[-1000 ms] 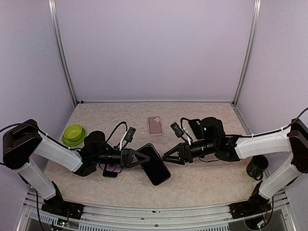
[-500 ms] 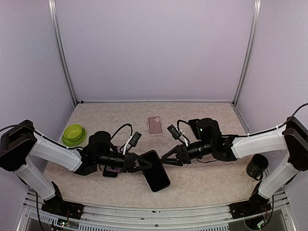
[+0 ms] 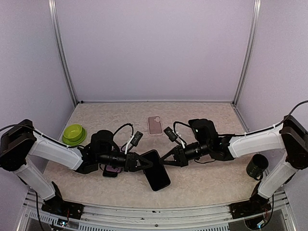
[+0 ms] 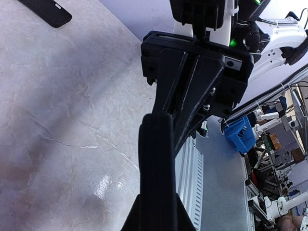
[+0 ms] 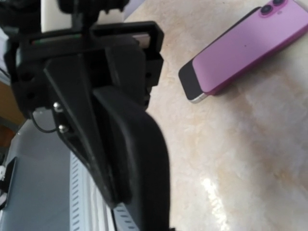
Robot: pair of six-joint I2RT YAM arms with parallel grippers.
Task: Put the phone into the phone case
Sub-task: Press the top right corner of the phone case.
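A black phone case (image 3: 155, 170) hangs tilted above the table's middle, held from both sides. My left gripper (image 3: 144, 162) is shut on its left edge; in the left wrist view the case (image 4: 156, 168) runs edge-on up from between the fingers. My right gripper (image 3: 164, 157) is shut on the case's opposite edge, and the left wrist view shows that gripper (image 4: 192, 62) head-on. In the right wrist view the case (image 5: 139, 163) fills the lower middle. The purple phone (image 3: 113, 169) lies face down on the table under my left arm, camera end far from me (image 5: 240, 48).
A pink case-like slab (image 3: 155, 125) lies at the back centre. A black case (image 3: 195, 126) lies behind my right wrist (image 4: 45, 10). A green bowl (image 3: 73, 133) stands at the left, a dark cup (image 3: 256, 166) at the right.
My right gripper has moved left to the black case and shut on its edge. My left gripper has carried the case slightly toward the front.
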